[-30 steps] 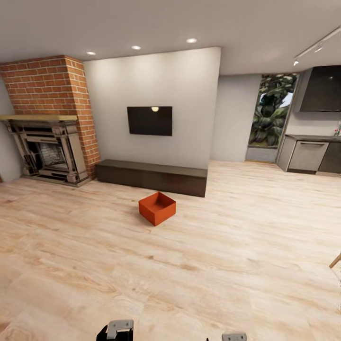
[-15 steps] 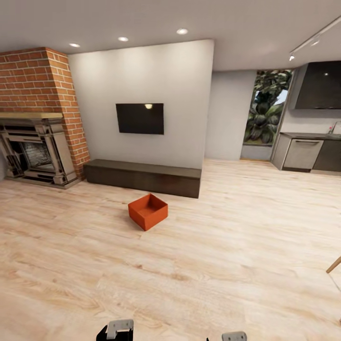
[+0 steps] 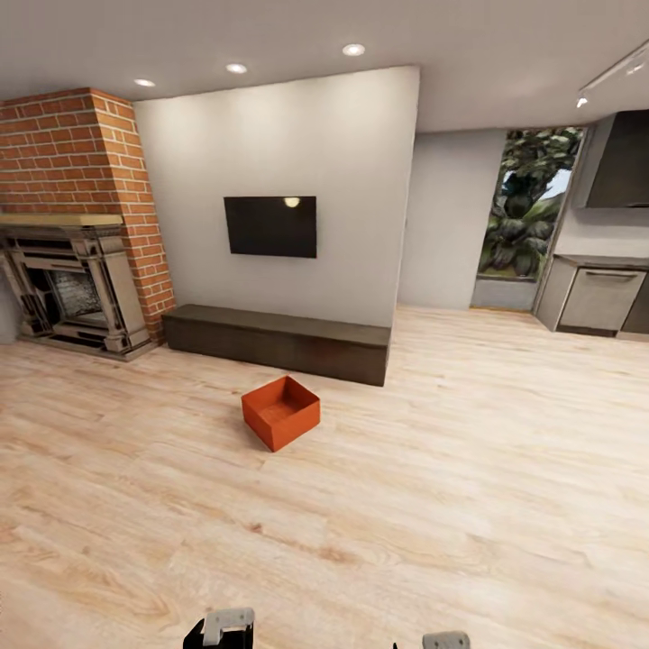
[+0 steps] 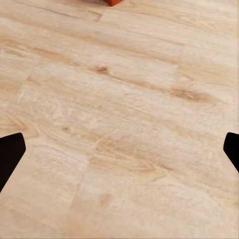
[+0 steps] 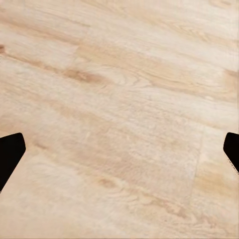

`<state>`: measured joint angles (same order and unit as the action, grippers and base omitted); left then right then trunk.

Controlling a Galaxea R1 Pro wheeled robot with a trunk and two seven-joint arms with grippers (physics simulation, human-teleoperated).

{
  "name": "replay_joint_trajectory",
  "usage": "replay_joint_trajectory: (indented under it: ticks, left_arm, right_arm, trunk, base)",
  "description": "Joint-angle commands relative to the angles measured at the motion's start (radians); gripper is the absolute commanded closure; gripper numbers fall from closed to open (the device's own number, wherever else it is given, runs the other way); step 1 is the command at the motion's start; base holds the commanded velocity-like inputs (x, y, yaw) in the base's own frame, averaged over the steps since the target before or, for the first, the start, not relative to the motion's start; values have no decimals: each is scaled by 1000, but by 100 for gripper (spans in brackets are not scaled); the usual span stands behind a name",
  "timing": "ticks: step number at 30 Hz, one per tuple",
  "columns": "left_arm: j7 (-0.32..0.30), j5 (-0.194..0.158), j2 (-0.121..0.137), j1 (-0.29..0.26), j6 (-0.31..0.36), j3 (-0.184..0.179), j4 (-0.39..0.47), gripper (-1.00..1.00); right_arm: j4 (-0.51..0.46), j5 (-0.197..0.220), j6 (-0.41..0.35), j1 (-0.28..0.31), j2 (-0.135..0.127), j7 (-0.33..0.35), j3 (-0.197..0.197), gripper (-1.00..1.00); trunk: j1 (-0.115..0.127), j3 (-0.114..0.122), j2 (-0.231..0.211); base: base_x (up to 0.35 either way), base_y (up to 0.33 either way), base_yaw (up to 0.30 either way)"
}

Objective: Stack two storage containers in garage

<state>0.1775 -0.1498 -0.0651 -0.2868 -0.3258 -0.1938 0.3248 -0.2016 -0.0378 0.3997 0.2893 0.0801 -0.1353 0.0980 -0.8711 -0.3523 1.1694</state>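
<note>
You're in the living room, looking over light wood plank flooring [image 3: 469,469]. Far left: red brick fireplace [image 3: 72,234] with a dark metal surround and a pale mantel. Right of it, a long dark low cabinet [image 3: 279,341] runs along the foot of the white wall, black TV [image 3: 270,226] mounted above it. One storage container [image 3: 280,412] sits on the planks just in front of the cabinet, left of centre, apart from it, open top up, corner turned toward you, nothing visible inside. A sliver of its orange-red corner [image 4: 114,2] also clips the edge of your left wrist view. Past the wall's right end: a glass door [image 3: 527,221] with green foliage behind it, then grey kitchen cabinets [image 3: 599,299] under a dark upper unit at far right. Recessed ceiling lights [image 3: 353,50] are on. Near edge of the head view: the tops of both arms, left arm [image 3: 223,627] and right arm [image 3: 445,640], well short of the container. Left gripper [image 4: 119,154]: fingertips at opposite sides of its wrist view, spread wide, only bare planks between them. Right gripper [image 5: 119,154]: same, wide apart, holding nothing, bare planks underneath.
</note>
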Motion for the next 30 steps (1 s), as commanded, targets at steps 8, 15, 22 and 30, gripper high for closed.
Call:
replay_joint_trajectory:
  ticks: [8, 15, 22, 30]
  left_arm:
    - [5, -10, 1, -1, -4, -9, -1, -100]
    - [5, -10, 0, -1, -4, -9, -1, -100]
    - [5, -10, 1, 0, -4, -9, -1, -100]
    - [5, -10, 0, -1, -4, -9, -1, -100]
  right_arm:
    - [1, -4, 1, 1, 0, -10, 8, -100]
    - [1, -4, 1, 1, 0, -10, 8, -100]
    - [1, -4, 1, 1, 0, -10, 8, -100]
    - [1, -4, 1, 1, 0, -10, 8, -100]
  trunk:
    - [-1, -1, 1]
    - [-1, -1, 1]
    - [-1, 0, 1]
    - [-1, 1, 1]
  base:
    - [319, -193, 167]
    - [319, -193, 13]
    - [319, -193, 38]
    - [316, -199, 26]
